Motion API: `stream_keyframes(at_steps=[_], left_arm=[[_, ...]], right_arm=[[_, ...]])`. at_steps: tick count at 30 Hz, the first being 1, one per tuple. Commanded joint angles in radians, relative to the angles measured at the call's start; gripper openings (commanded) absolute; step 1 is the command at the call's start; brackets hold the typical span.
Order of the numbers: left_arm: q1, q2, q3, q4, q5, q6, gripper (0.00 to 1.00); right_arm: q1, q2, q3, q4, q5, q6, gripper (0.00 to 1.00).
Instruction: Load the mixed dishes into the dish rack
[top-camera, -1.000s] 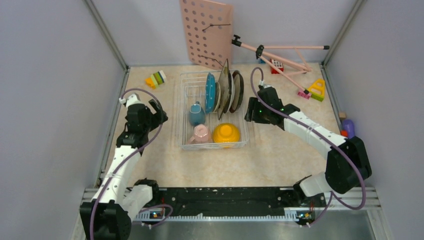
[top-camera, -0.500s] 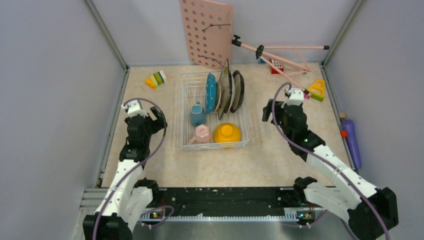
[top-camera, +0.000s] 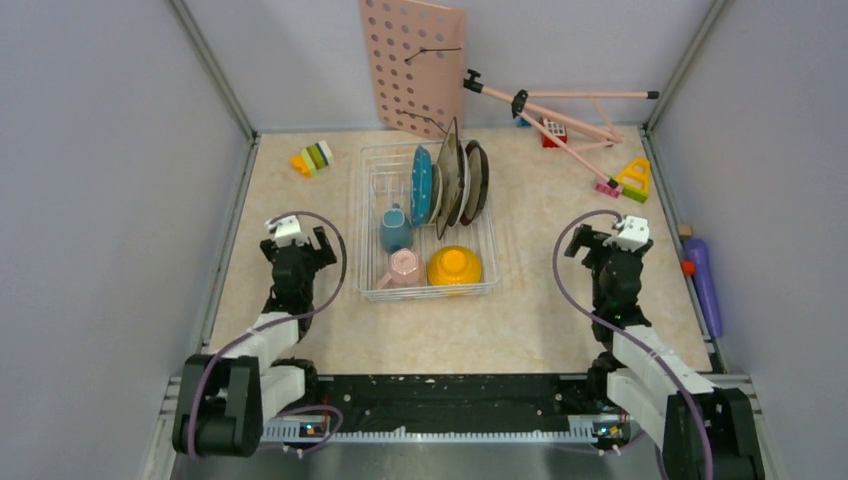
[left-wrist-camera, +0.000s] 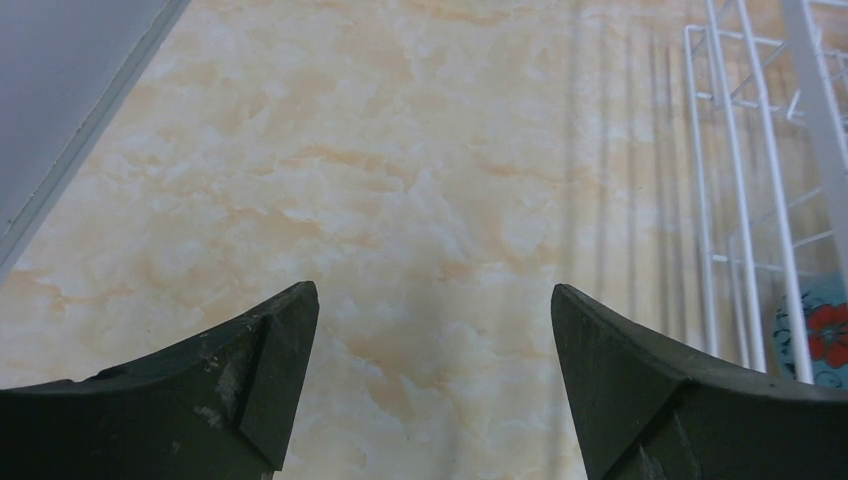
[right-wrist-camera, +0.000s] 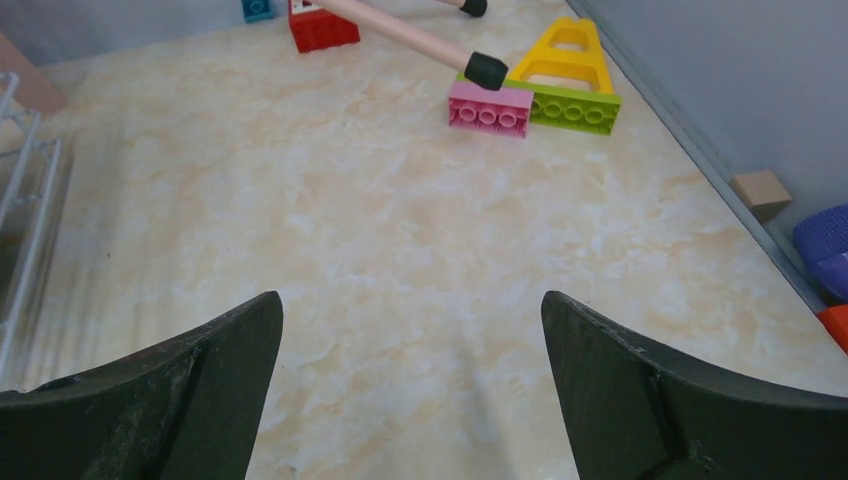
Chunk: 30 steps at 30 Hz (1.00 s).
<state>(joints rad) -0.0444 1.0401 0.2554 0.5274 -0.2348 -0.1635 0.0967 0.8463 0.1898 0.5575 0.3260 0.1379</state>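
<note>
Left gripper (left-wrist-camera: 435, 300) and right gripper (right-wrist-camera: 412, 300): both spread wide, empty, low over the table (top-camera: 540, 305) either side of the dish rack (top-camera: 425, 292). In the rack, pink cup (top-camera: 403, 267) and yellow-orange bowl (top-camera: 453, 266) sit in front and small blue cup (top-camera: 394, 228) behind. Teal dish (top-camera: 421, 185), square floral plate (top-camera: 449, 180) and brown-rimmed plate (top-camera: 475, 182) stand upright farthest back. Looks fully loaded; just park the arms clear of the wire.

Bright crockery in a white wire dish rack (top-camera: 430, 293), centre frame.
Pink cup (top-camera: 403, 267), yellow-orange bowl (top-camera: 453, 266), small blue cup (top-camera: 394, 228), teal dish (top-camera: 421, 186), brown-rimmed plate (top-camera: 476, 180); beige marbled table (top-camera: 540, 310); pink pegboard (top-camera: 412, 65) at top.
</note>
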Motion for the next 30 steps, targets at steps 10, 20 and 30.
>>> stream_keyframes(at_steps=[10,20,30], left_arm=[[0.013,0.242,0.021,0.399,0.012,0.122,0.85],[0.090,0.405,0.083,0.420,0.131,0.113,0.88],[0.091,0.432,0.050,0.537,0.130,0.124,0.98]], right_arm=[[-0.009,0.534,-0.093,0.763,-0.069,-0.131,0.98],[-0.026,0.615,-0.014,0.684,-0.032,-0.106,0.99],[-0.025,0.613,-0.013,0.680,-0.034,-0.105,0.99]])
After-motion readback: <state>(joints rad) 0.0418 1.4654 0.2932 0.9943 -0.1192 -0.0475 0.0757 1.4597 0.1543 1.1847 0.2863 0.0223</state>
